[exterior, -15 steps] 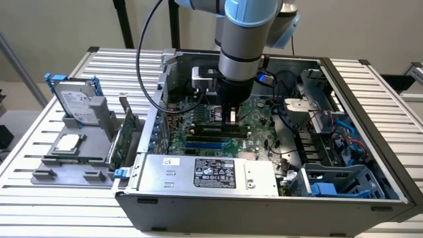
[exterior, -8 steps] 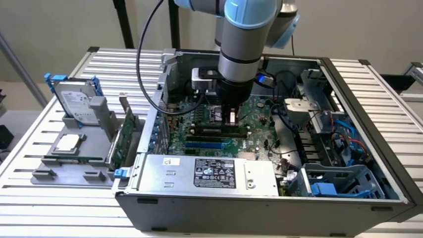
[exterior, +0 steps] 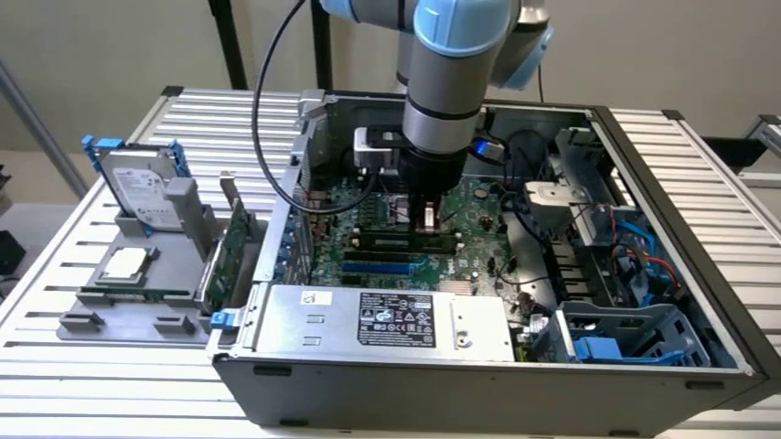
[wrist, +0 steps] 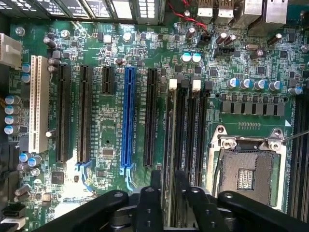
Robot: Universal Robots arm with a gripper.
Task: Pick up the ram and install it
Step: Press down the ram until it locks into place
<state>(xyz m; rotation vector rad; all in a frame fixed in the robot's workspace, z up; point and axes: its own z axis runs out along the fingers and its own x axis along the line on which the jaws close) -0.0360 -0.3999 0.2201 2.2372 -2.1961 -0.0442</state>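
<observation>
Motherboard (wrist: pixel 145 63) slots, claw (wrist: pixel 166 203) hiding ram.

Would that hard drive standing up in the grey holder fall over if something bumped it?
Maybe. The hard drive stands tall on a narrow edge, so a sideways push could tip it, though the grey holder seems to hold its lower end. Its metal-looking case suggests it is stiff and fairly heavy for its size, so a light bump probably wouldn't move it.
</observation>
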